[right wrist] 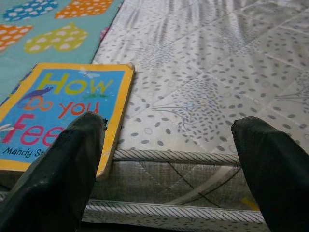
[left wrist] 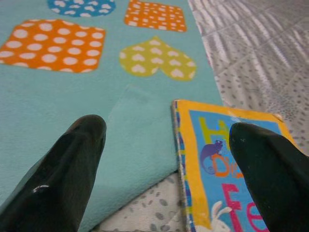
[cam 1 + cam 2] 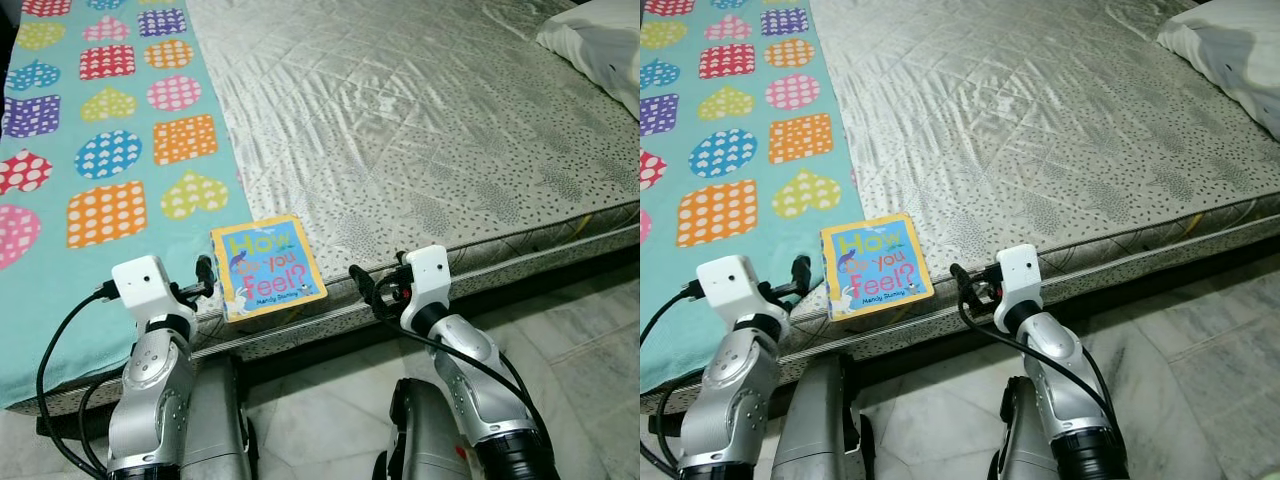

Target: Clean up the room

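A children's book [image 3: 267, 265] with a yellow border and a blue cover reading "How do you feel?" lies flat at the front edge of the bed. Its left part rests on a teal blanket [image 3: 100, 150] printed with dotted hearts and squares. My left gripper [image 3: 198, 281] hovers just left of the book at the bed's edge, open, one finger over the blanket and the other [image 2: 270, 174] beside the cover. To the book's right, my right gripper [image 3: 366, 286] is open at the mattress edge, with one finger [image 1: 63, 174] in front of the book's corner.
The quilted grey mattress [image 3: 420, 130] stretches back and to the right, with a white pillow [image 3: 600, 40] at the far right corner. Pale marble floor [image 3: 580, 340] lies below the bed on the right. A dark gap runs under the bed frame.
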You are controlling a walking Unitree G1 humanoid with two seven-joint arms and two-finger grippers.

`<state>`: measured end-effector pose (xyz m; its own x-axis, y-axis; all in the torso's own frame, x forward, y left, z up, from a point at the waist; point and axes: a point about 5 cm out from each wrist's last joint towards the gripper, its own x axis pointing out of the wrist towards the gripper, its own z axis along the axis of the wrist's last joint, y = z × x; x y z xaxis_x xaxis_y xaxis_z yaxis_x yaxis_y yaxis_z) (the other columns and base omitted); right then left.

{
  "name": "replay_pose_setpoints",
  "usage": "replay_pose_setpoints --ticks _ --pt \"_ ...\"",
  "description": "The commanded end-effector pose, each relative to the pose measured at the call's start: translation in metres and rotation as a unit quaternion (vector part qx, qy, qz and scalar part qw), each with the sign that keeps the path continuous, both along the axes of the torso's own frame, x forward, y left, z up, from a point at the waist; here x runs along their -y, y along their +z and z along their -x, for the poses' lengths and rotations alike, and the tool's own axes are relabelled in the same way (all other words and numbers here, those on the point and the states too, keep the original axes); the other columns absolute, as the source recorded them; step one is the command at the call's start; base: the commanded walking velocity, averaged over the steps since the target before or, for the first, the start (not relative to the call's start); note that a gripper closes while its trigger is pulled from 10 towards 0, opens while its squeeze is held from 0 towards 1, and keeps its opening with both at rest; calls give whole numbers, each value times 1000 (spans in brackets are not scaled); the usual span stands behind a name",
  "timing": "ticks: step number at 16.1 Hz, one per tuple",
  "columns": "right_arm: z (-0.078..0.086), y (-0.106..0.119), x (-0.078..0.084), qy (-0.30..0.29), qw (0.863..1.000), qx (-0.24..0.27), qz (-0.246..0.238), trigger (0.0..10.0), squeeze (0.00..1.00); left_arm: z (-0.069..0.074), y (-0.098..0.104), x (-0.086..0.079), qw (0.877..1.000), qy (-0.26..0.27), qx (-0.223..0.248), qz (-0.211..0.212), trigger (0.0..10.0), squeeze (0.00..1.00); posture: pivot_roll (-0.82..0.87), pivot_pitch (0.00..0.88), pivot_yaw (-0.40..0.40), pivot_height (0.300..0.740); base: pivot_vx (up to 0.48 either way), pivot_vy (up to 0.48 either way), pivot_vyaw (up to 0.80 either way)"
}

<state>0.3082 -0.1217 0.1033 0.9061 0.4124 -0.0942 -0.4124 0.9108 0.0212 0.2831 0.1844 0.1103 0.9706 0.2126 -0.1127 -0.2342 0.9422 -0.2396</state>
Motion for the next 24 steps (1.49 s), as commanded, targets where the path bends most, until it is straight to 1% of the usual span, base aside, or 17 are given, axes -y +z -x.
replay_pose_setpoints --ticks 1,2,3,4,5,8,11,12,14,15,17,18,19,21,22,23,24 --pt "3 -5 1 -5 1000 -10 1 10000 0 3 -8 -3 1000 14 -23 9 10000 0 -5 237 -19 533 0 0 0" --pt "4 -5 3 -8 1000 -12 -1 10000 0 4 -12 -7 999 29 -35 19 10000 0 -9 245 -18 533 0 0 0" --pt "4 -5 4 -9 1000 -12 -1 10000 0 5 -16 -11 998 38 -49 16 10000 0 -9 245 -18 533 0 0 0" --pt "3 -4 10 -13 1000 -10 5 10000 0 4 -23 -15 996 44 -71 24 10000 0 -21 258 -24 533 0 0 0" --pt "3 -3 11 -14 1000 -10 6 10000 0 4 -24 -16 996 43 -75 23 10000 0 -21 258 -24 533 0 0 0" --pt "2 3 25 -24 1000 -3 19 10000 0 -10 -30 -18 993 26 -97 59 10000 0 -52 282 -42 533 0 0 0" --pt "6 5 37 -31 999 -4 34 10000 0 -23 -31 -13 992 6 -100 78 10000 0 -85 297 -55 533 0 0 0" --pt "6 5 37 -31 999 -4 34 10000 0 -23 -31 -13 992 6 -100 78 10000 0 -85 297 -55 533 0 0 0" --pt "9 8 39 -27 999 -2 42 10000 0 -33 -35 -1 988 -31 -112 105 10000 0 -102 299 -64 533 0 0 0" --pt "10 11 37 -15 999 1 40 10000 0 -35 -36 4 986 -45 -117 106 10000 0 -102 299 -64 533 0 0 0" --pt "13 17 32 21 999 6 33 10000 0 -37 -38 14 983 -78 -129 109 10000 0 -106 298 -66 533 0 0 0" --pt "16 22 30 46 999 4 28 10000 0 -35 -42 23 976 -109 -143 119 10000 0 -107 298 -64 533 0 0 0" --pt "18 24 30 54 998 5 26 10000 0 -35 -44 26 974 -112 -146 132 10000 0 -107 298 -63 533 0 0 0" --pt "20 29 31 62 998 7 30 10000 0 -35 -45 32 966 -131 -142 174 10000 0 -107 295 -60 533 0 0 0" --pt "20 32 32 64 997 9 30 10000 0 -36 -44 35 960 -153 -142 185 10000 0 -108 294 -57 533 0 0 0" --pt "20 34 32 66 997 10 30 10000 0 -36 -44 37 957 -170 -143 186 10000 0 -110 292 -56 533 0 0 0" --pt "20 35 32 67 997 10 30 10000 0 -36 -44 38 957 -174 -144 183 10000 0 -110 292 -56 533 0 0 0"
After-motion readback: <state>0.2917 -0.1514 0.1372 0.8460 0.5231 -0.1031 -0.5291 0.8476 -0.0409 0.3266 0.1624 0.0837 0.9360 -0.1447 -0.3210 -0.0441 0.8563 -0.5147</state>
